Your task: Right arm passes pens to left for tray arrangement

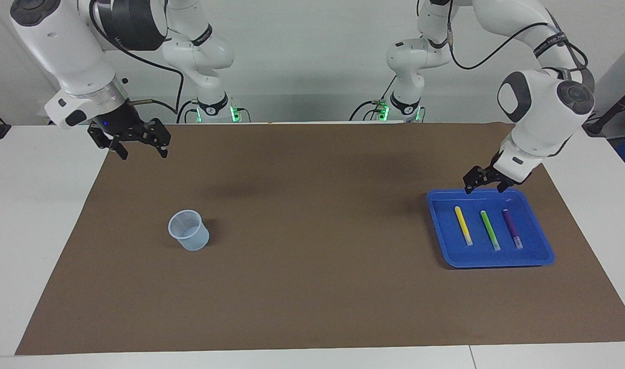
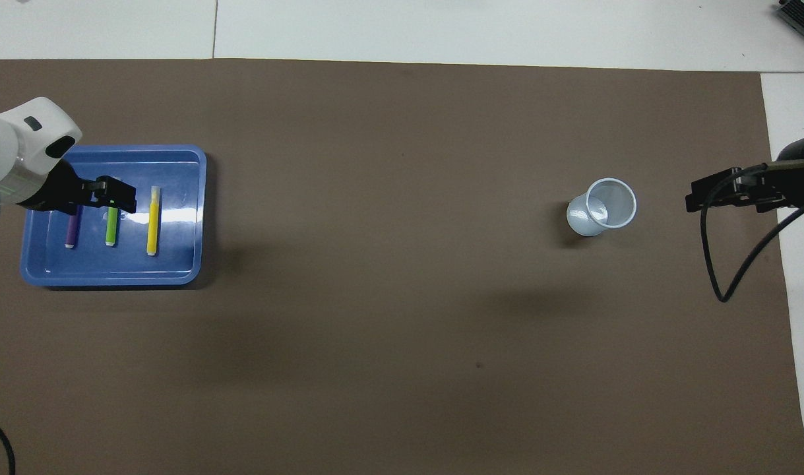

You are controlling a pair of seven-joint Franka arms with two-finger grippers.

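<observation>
The blue tray (image 1: pixel 497 264) lies toward the left arm's end of the table. In it lie three pens side by side and apart: yellow (image 1: pixel 463 225), green (image 1: pixel 489 230) and purple (image 1: pixel 512 228). My left gripper (image 1: pixel 484 187) hangs open and empty over the tray's rim nearest the robots, well above the pens' ends. In the overhead view the left gripper (image 2: pixel 115 196) covers the tops of the green pen (image 2: pixel 111 231) and purple pen (image 2: pixel 72 232); the yellow pen (image 2: pixel 153 221) and tray (image 2: pixel 111 280) show. My right gripper (image 1: pixel 143 151) is open, empty and raised over the mat near its edge.
A small translucent pale-blue cup (image 1: pixel 189 230) stands upright on the brown mat toward the right arm's end, also in the overhead view (image 2: pixel 603 208), with the right gripper (image 2: pixel 698 198) beside it. White table borders the mat.
</observation>
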